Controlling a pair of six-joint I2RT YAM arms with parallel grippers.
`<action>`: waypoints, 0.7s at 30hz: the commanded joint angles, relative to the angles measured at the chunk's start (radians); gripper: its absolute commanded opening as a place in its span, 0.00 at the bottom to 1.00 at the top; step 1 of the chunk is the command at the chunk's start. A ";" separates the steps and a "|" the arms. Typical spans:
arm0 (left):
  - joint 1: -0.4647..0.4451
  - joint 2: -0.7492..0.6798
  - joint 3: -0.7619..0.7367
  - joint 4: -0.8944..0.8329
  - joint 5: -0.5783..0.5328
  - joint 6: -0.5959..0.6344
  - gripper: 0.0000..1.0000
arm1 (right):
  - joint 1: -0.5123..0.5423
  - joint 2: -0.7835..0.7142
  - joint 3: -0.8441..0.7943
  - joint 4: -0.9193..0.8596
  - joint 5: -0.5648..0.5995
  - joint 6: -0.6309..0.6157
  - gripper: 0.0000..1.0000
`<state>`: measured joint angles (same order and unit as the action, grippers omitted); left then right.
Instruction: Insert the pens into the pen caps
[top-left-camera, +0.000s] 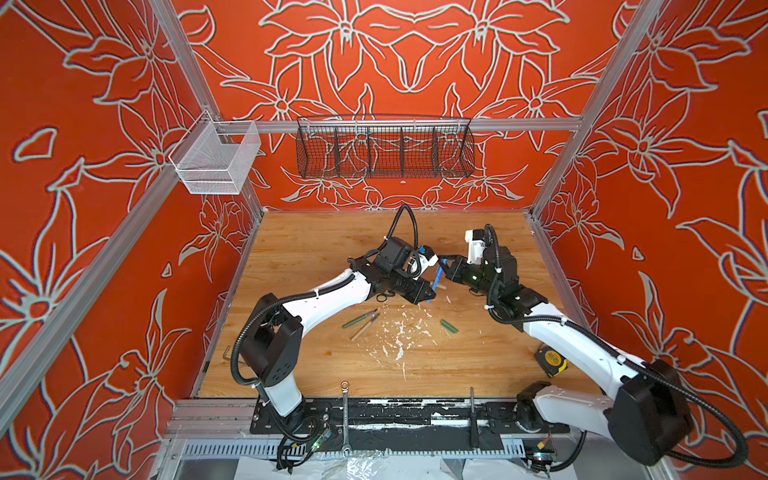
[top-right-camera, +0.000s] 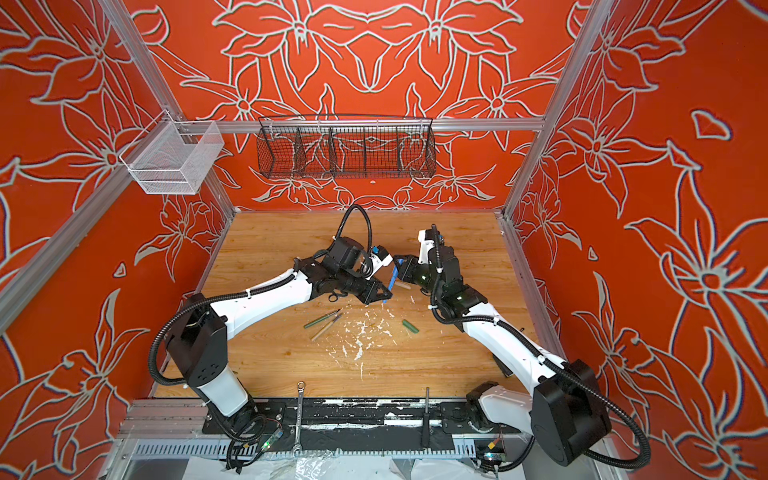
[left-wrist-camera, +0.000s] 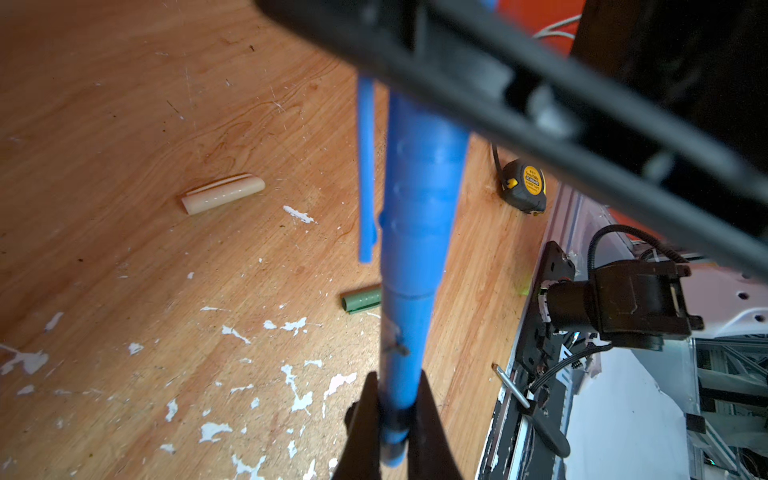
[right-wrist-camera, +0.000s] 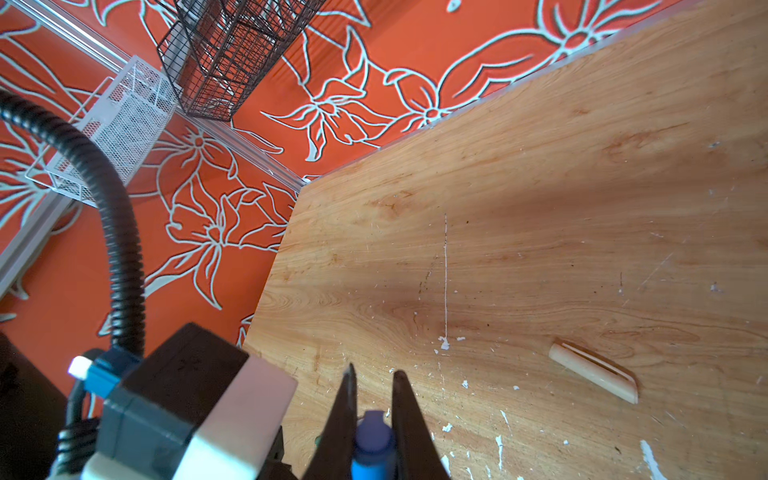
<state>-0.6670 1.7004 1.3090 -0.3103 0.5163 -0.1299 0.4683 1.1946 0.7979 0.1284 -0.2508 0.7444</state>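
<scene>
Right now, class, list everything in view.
green pen: 1, green, on table
tan pen: 1, tan, beside green pen
blue pen: 1, blue, in left gripper
blue cap: 1, blue, over blue pen's end
green cap: 1, green, on table, right of centre
tan cap: 1, tan, beyond green cap
paint flecks: many, white, mid-table
tape measure: 1, black-yellow, table's right edge
hex key: 1, dark, table's left edge
wrench: 1, silver, front edge, left
rod: 1, dark, front edge, right
wire basket: 1, black, hung at back
mesh basket: 1, white, hung back-left
left gripper: 1, black, holds blue pen
right gripper: 1, black, holds blue cap
</scene>
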 joint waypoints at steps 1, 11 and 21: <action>0.092 -0.044 0.102 0.378 -0.180 -0.042 0.00 | 0.118 0.010 -0.052 -0.274 -0.315 0.067 0.00; 0.102 -0.040 0.120 0.385 -0.163 -0.055 0.00 | 0.168 0.032 -0.011 -0.356 -0.259 0.021 0.00; 0.103 -0.085 0.010 0.436 -0.089 -0.128 0.00 | 0.166 0.036 0.031 -0.354 -0.135 -0.007 0.00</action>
<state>-0.6479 1.6928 1.2980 -0.3534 0.5381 -0.1509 0.5457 1.2373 0.8455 0.0772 -0.1642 0.7074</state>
